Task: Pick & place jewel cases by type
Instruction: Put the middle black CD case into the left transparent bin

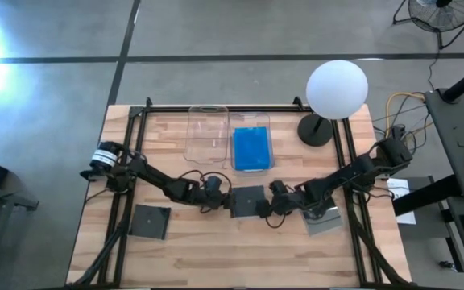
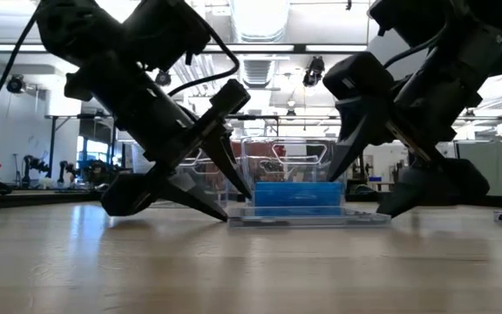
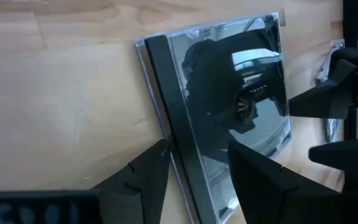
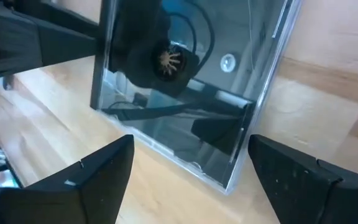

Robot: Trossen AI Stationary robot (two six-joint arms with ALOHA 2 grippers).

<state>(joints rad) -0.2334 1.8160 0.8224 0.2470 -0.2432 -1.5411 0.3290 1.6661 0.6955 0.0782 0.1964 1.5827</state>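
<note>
A dark jewel case with a clear lid (image 1: 248, 201) (image 3: 222, 106) (image 4: 185, 68) lies flat on the table between both grippers. My left gripper (image 1: 220, 196) (image 3: 197, 146) is open at the case's left edge, one finger on the table beside the dark spine and the other over the lid. My right gripper (image 1: 274, 201) (image 4: 191, 142) is wide open at the case's right edge, with a near corner between its fingers and not touching them. Another dark case (image 1: 150, 221) lies near-left. A grey one (image 1: 326, 221) lies partly under the right arm. Blue cases (image 1: 250, 149) lie in a clear bin. My left gripper comes slanting down from the table's left. One fingertip (image 3: 160, 152) stands right against the case's spine edge (image 3: 169, 134), and the other hangs over the lid. Whether either finger touches the case, I cannot tell.
Two clear bins stand side by side at the far middle, the left one (image 1: 207, 133) empty. A lamp with a white globe (image 1: 337, 89) stands on its dark base (image 1: 315, 129) at the far right. Bare wood lies along the near edge. Black frame rails run along both sides.
</note>
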